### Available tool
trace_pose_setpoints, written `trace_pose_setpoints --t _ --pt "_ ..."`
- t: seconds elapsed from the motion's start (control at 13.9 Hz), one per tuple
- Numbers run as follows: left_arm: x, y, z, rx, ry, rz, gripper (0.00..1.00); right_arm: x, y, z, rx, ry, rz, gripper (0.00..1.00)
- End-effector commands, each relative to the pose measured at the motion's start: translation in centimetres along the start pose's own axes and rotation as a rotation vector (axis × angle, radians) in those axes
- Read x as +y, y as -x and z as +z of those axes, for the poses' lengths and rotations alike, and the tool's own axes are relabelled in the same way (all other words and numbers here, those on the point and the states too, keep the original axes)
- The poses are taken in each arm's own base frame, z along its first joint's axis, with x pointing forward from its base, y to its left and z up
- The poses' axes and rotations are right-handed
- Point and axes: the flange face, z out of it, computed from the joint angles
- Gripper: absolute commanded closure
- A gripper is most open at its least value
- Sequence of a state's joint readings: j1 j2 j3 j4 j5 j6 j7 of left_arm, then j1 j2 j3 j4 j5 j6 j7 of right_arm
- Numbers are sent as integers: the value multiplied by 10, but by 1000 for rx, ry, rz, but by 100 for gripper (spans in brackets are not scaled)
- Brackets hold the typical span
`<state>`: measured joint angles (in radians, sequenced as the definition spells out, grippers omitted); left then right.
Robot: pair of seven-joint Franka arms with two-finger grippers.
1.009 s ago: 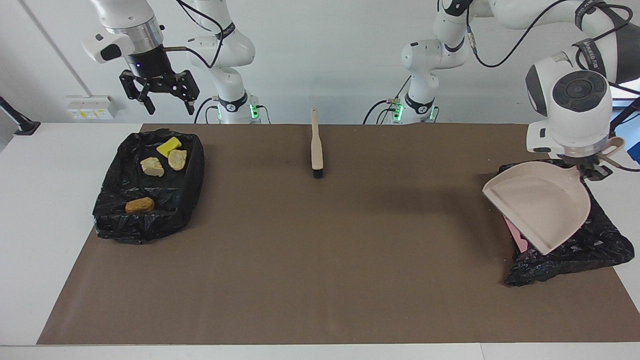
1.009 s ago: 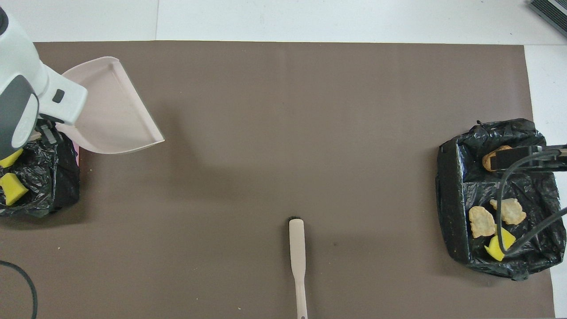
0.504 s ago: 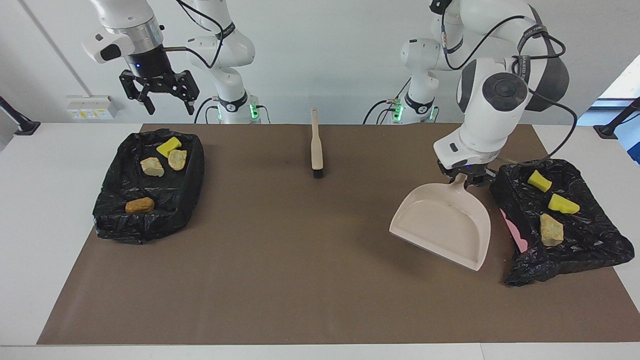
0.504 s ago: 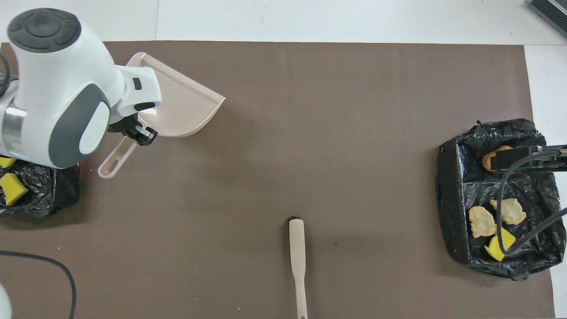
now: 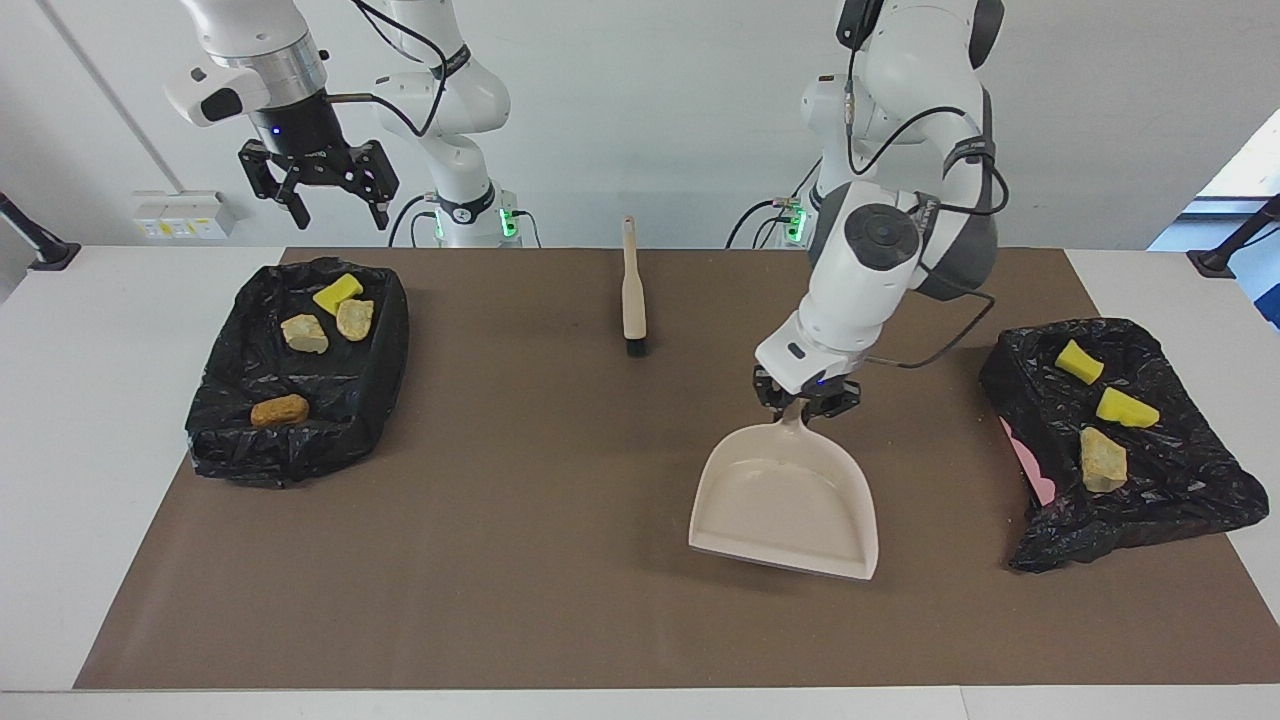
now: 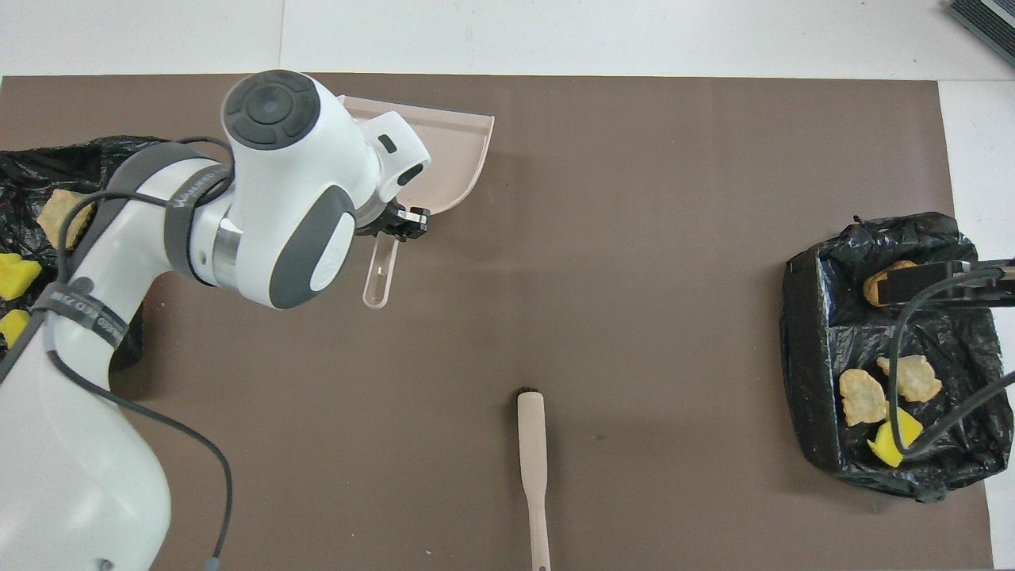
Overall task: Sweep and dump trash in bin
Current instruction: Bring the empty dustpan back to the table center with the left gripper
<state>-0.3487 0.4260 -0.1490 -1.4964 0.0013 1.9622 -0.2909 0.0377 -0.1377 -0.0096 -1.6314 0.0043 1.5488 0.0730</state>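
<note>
My left gripper (image 5: 806,398) is shut on the handle of the empty beige dustpan (image 5: 785,505), which hangs low over the mat's middle with its mouth pointing away from the robots. The overhead view shows the same dustpan (image 6: 456,155) partly under the left arm. Trash lies in two black-lined bins. The bin (image 5: 1180,505) at the left arm's end holds two yellow chunks (image 5: 1126,408) and a tan one (image 5: 1102,460). The bin (image 5: 300,450) at the right arm's end holds several chunks, one of them orange-brown (image 5: 279,410). My right gripper (image 5: 320,190) hangs open, high over that bin.
The beige hand brush (image 5: 632,290) lies on the brown mat near the robots, midway between the arms, bristles pointing away from them. A pink edge (image 5: 1030,470) shows under the lining of the bin at the left arm's end. White table borders the mat.
The left arm has swung the dustpan from over the bin at its end to the mat's middle and lowered it. The chunks in that bin came into view. The right arm held still.
</note>
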Motion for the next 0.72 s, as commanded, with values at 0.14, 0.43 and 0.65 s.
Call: trace_pose_setpoints --t 0.14,0.43,0.65 --pt "42 0 8 10 42 -35 100 2 3 0 -7 -19 -10 0" --pt "75 -2 27 -4 52 -79 100 2 3 0 -7 -20 -10 0" --pt "94 -3 46 24 8 -77 100 2 3 0 -7 -19 -10 0"
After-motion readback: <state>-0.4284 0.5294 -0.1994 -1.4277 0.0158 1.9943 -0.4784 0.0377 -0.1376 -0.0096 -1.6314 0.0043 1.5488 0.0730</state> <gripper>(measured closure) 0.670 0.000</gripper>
